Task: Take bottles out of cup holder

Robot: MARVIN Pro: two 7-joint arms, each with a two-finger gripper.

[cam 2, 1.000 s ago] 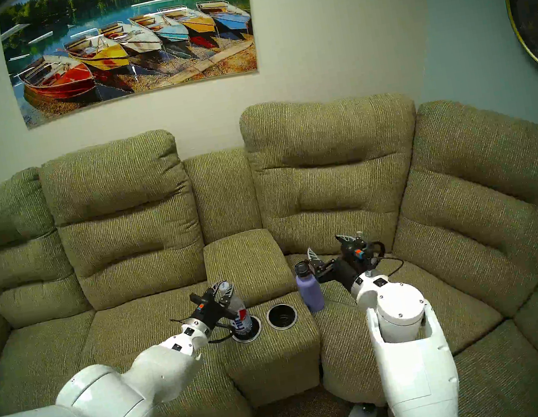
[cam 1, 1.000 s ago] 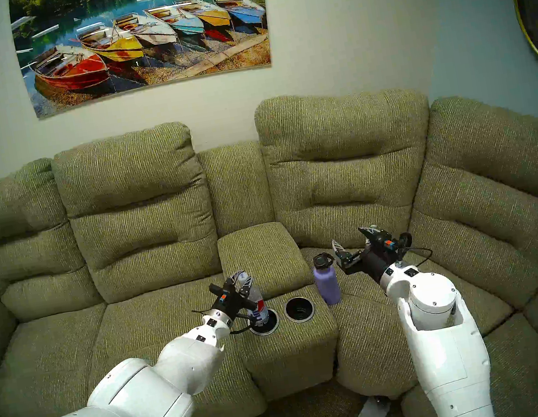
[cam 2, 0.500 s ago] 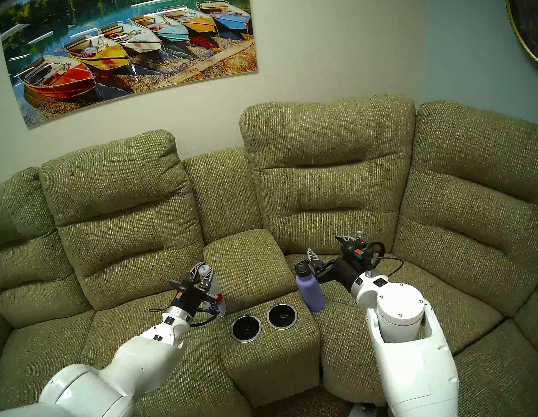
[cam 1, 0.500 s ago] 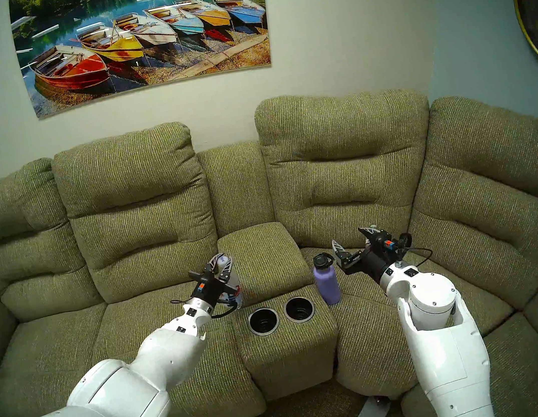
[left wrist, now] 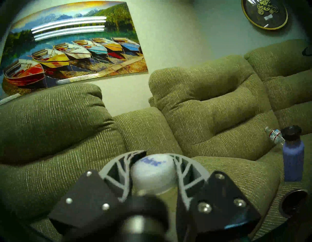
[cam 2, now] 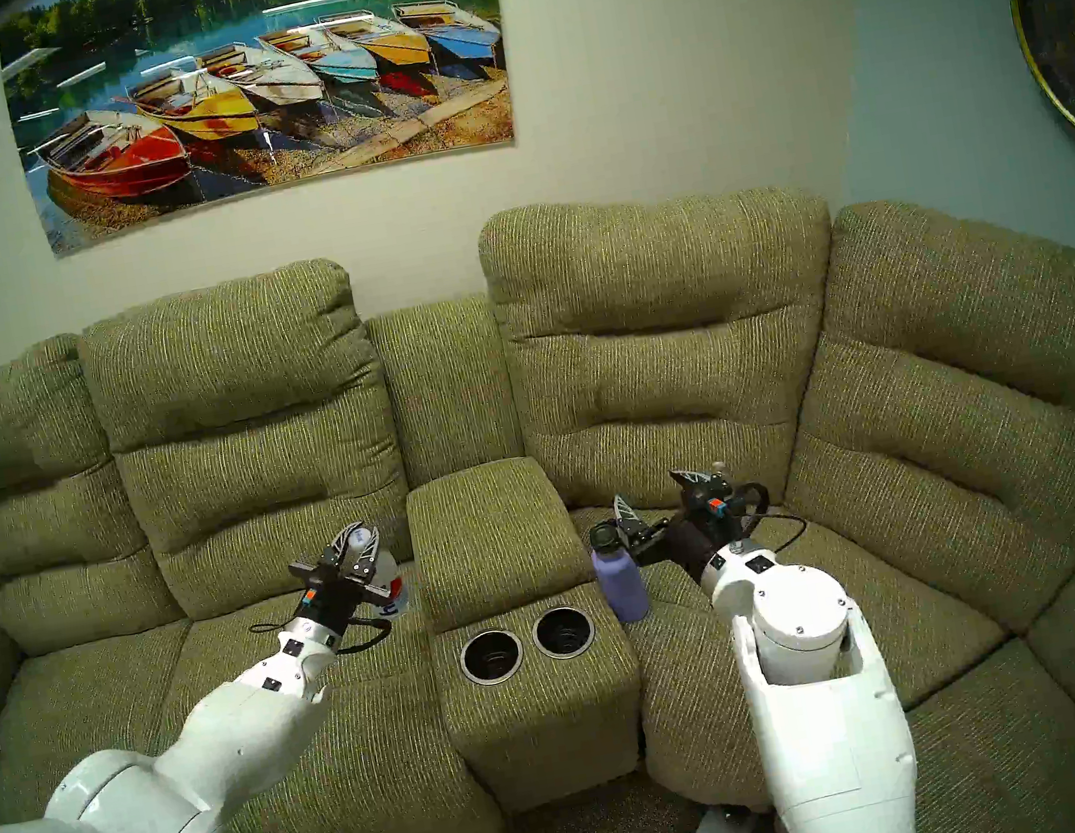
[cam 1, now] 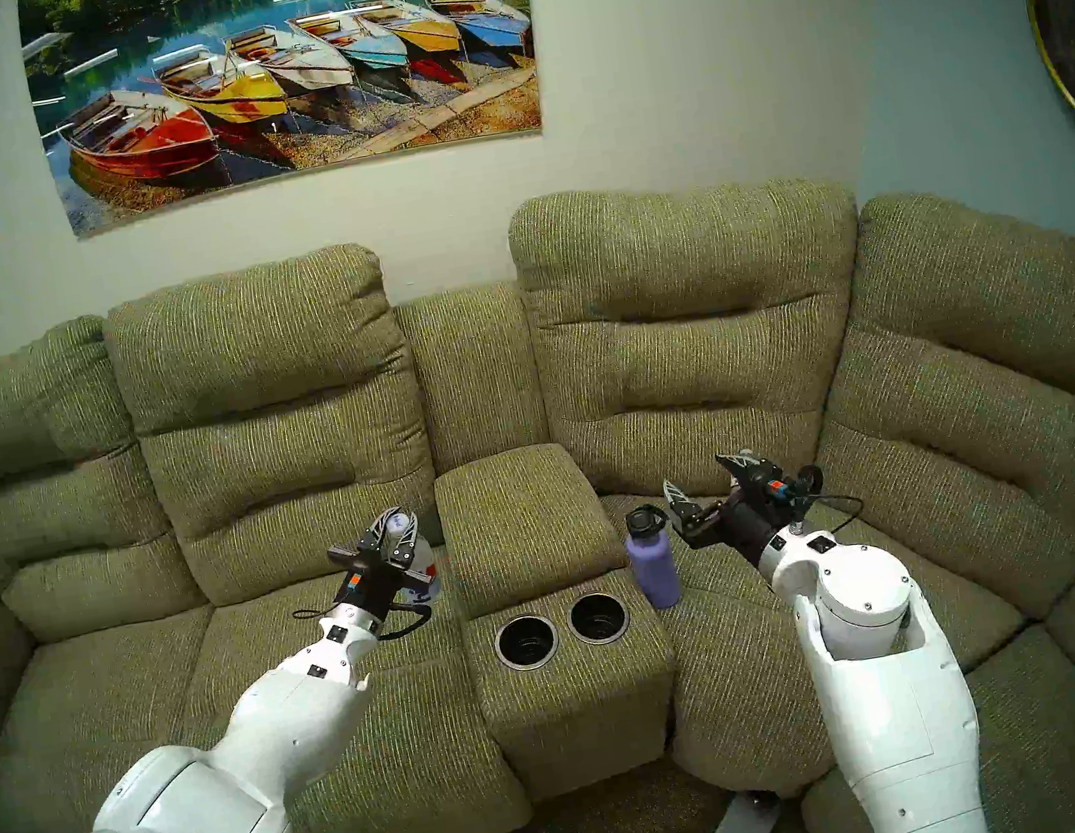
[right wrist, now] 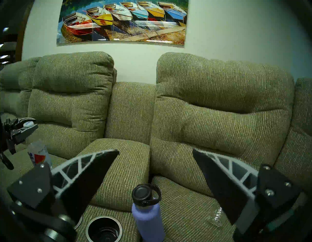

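Head stereo left: I am seeing my left claw gripping the white-capped bottle by its neck, holding it upright over the left seat cushion, clear of the cup holder. Both wells are showing dark and empty, silver rims side by side at the front of the console. My right claw is hanging open over the right seat with nothing between its fingers. A lavender flask with black loop lid is standing upright just beside the console's right edge, between the wells and the right claw. In the left wrist view, the second bottle is lying tilted on the right seat behind the flask, partly hidden by it; the right wrist view is showing only a clear end of it past the right finger. A boat picture is hanging on the wall above the sofa.
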